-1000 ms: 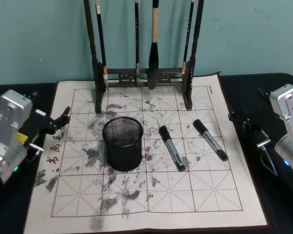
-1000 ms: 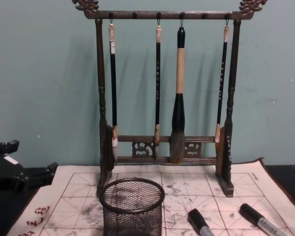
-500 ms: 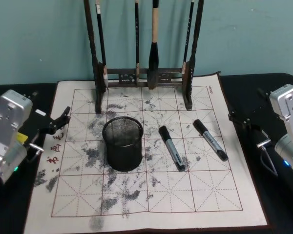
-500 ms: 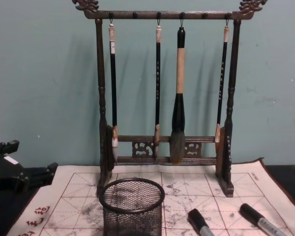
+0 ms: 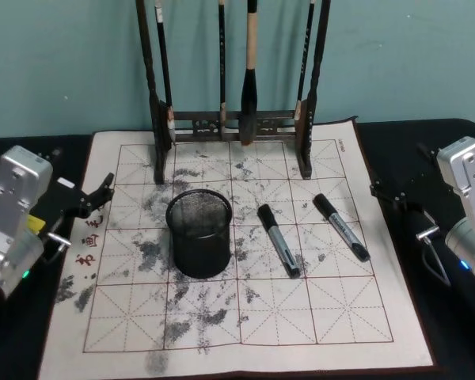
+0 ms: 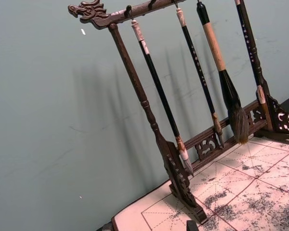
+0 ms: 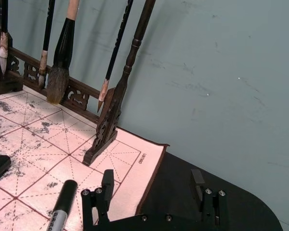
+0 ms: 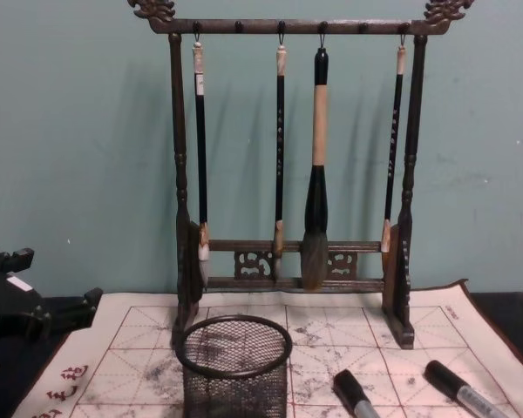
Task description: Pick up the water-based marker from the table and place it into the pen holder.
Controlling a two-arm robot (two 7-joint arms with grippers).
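Beside the pen holder, markers are lying flat

On the gridded mat, the nearer marker is lying at the holder's 3 o'clock, with the farther marker beyond it. The left end effector is hovering at the mat's 9 o'clock edge, fingers spread; the right end effector is at 3 o'clock, likewise spread.

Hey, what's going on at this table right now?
Nothing is being handled yet. Two markers, one beside the pen holder and another farther to the robot's right, lie on the ink-stained grid mat. The left gripper sits open by the mat's left edge and the right gripper open by its right edge, neither touching anything. A brush rack stands behind.
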